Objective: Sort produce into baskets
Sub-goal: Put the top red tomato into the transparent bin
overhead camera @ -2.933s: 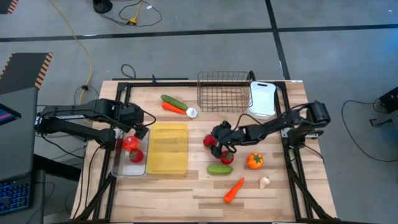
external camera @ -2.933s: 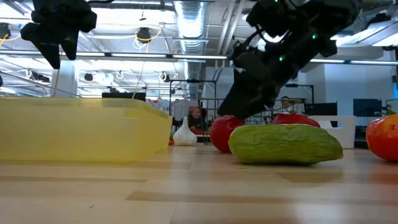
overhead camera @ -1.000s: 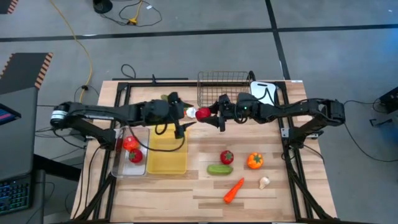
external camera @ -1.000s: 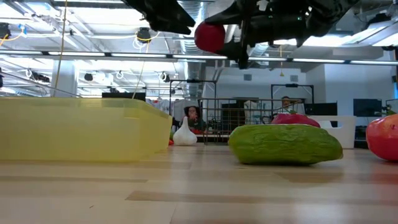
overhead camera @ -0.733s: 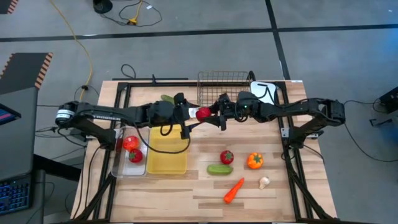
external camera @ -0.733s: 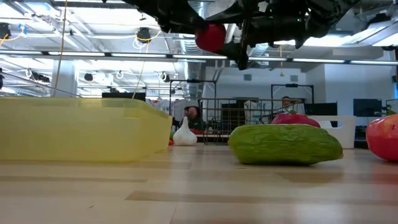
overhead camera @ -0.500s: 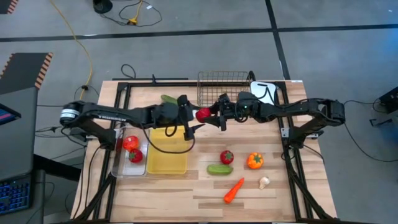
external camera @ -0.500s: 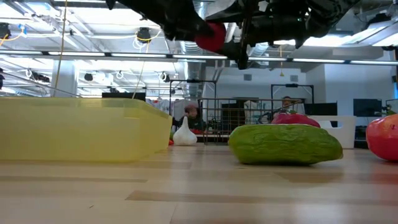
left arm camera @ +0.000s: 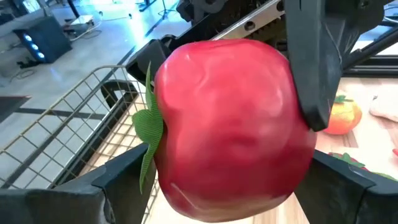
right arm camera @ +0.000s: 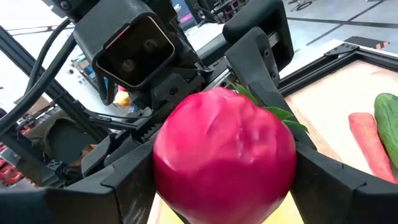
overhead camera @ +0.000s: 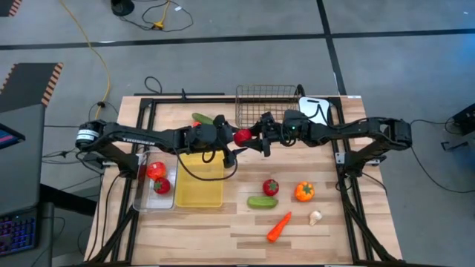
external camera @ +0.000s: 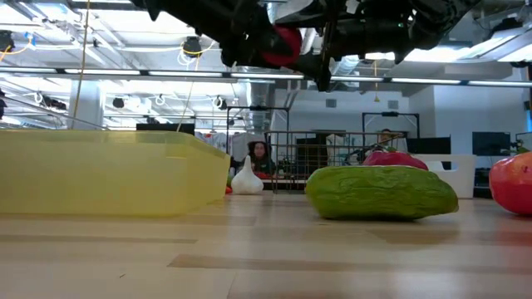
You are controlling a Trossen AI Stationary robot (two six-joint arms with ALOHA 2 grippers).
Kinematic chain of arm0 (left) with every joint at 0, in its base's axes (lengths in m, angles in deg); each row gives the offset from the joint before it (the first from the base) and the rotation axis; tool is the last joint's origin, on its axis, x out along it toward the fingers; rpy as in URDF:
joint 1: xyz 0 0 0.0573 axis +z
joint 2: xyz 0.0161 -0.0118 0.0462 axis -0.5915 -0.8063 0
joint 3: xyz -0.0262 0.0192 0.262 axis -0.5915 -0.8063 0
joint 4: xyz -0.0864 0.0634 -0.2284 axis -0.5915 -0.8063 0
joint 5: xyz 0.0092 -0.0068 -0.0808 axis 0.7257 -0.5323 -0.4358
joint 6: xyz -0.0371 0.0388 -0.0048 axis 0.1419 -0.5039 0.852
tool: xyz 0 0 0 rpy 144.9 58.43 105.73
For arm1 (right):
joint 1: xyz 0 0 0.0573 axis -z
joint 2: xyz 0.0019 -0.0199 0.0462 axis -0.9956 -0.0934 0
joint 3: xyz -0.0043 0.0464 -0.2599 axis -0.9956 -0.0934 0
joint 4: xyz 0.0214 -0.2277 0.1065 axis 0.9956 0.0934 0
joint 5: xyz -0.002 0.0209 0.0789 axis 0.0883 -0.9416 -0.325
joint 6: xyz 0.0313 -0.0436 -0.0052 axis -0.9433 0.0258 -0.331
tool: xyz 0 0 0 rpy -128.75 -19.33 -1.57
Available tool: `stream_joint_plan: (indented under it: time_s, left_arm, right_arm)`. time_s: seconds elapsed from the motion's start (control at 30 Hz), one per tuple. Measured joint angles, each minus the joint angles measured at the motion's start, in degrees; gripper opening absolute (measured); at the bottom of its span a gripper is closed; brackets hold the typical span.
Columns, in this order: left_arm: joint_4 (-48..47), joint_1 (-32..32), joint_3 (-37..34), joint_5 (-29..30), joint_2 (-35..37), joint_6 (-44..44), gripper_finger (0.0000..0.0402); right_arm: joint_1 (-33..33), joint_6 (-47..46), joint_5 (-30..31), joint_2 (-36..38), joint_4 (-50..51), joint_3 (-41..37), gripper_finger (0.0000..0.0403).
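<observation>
A red toy tomato hangs in mid-air over the table's far middle, between both grippers. My right gripper comes from the table's right and is shut on it. My left gripper comes from the left and is open, its two fingers standing on either side of the same tomato. Two tomatoes lie in the clear bin. The yellow tray lies beside it. The wire basket and the white tray stand at the far edge. My right gripper pinches the tomato by two opposite sides between its two fingers. They come level from the table's right. The tomato is lifted clear, high above the table. My left gripper's fingers are close at the tomato's sides; whether they touch, I cannot tell.
On the near right of the table lie a tomato, a green cucumber, an orange pepper, a carrot and a white garlic piece. Another cucumber lies at the far edge, partly under my left arm.
My left gripper has moved toward the table's right edge, up to the held tomato, and its open fingers now straddle it. My right gripper has lifted the tomato into the air.
</observation>
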Motion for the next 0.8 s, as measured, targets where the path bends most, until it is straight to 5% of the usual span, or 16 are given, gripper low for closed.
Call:
stream_joint_plan:
  time_s: [0.4, 0.8]
  left_arm:
    - [2.92, -0.07, -0.02, 0.75, 0.06, -0.1, 0.0318]
    - [2.88, -0.09, -0.02, 0.88, 0.08, -0.74, 0.0264]
  right_arm:
    - [0.0, 0.13, 1.34, 0.02, 0.29, 0.0, 0.033]
    - [-0.04, -0.11, 1.74, 0.02, 0.8, 0.0, 0.0357]
